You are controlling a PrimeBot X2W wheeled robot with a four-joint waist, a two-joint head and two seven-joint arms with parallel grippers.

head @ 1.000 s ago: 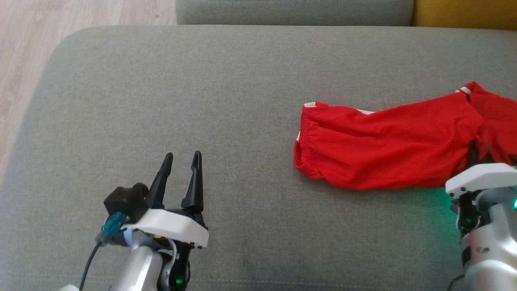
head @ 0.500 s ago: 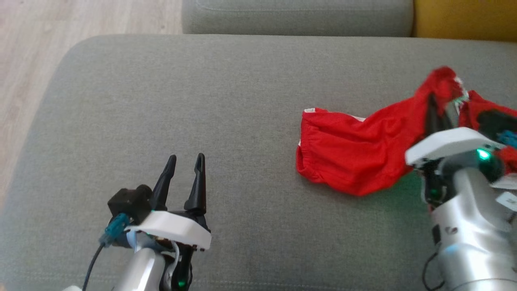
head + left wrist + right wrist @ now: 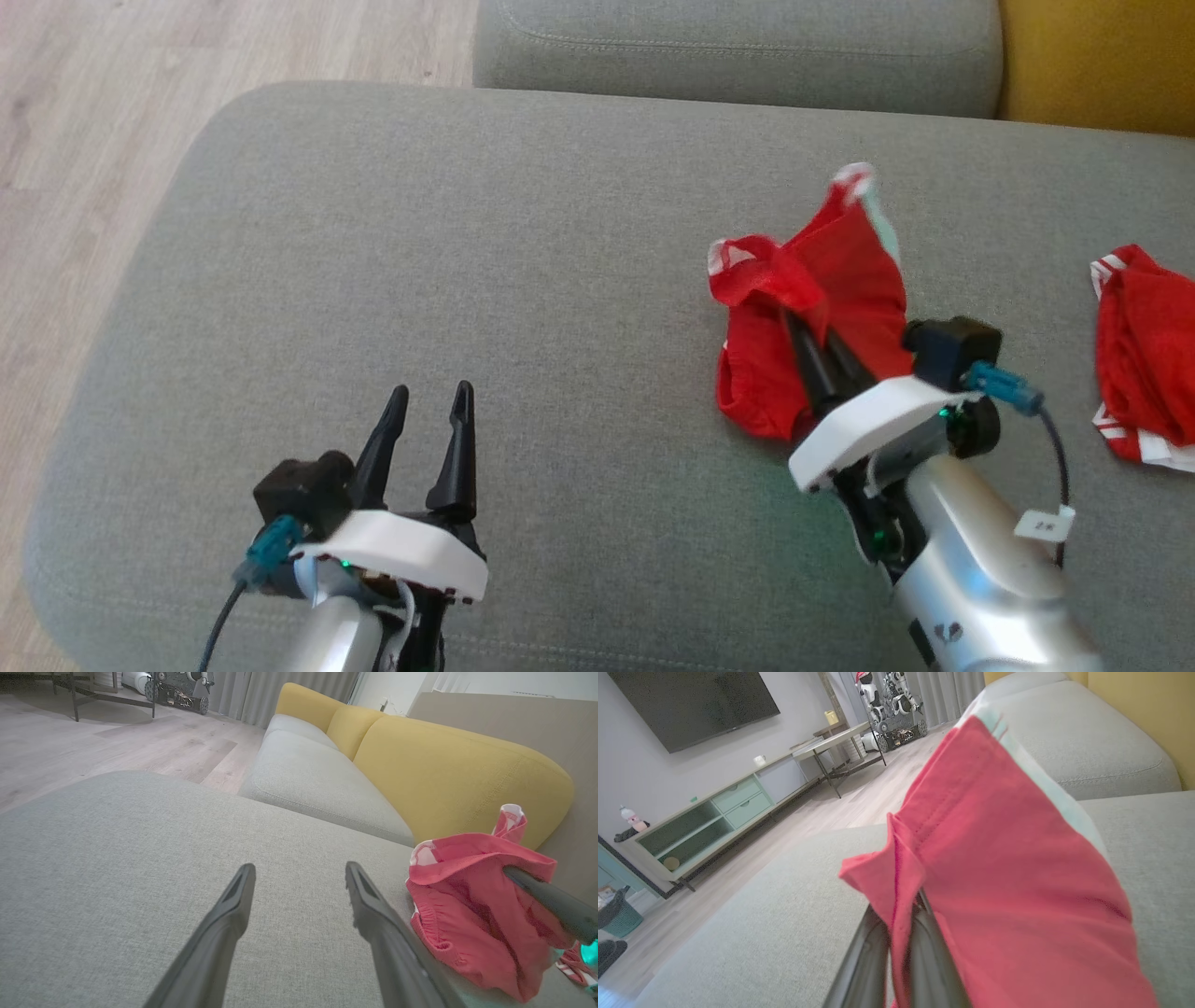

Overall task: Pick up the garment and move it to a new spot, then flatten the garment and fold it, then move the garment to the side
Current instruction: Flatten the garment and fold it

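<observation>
Our chief worry is the grip. The right gripper [image 3: 817, 359] has its two dark fingers pressed together on only a thin fold of the red fabric garment with white trim [image 3: 840, 271], so the cloth could slide out if we swing quickly. The garment hangs bunched over the right part of the grey woven sofa cushion [image 3: 467, 233], and its lower edge seems to touch the cushion. Dragging there could twist it further and make flattening harder. A second red garment with white stripes [image 3: 1144, 355] lies well apart at the right edge, so snagging it looks unlikely.

Our right forearm rises from the near right corner and slants far and left, with the fingertips buried in the cloth. The left gripper [image 3: 431, 392] hovers low at the near left, pointing away from us, its fingers spread wide and holding nothing.
</observation>
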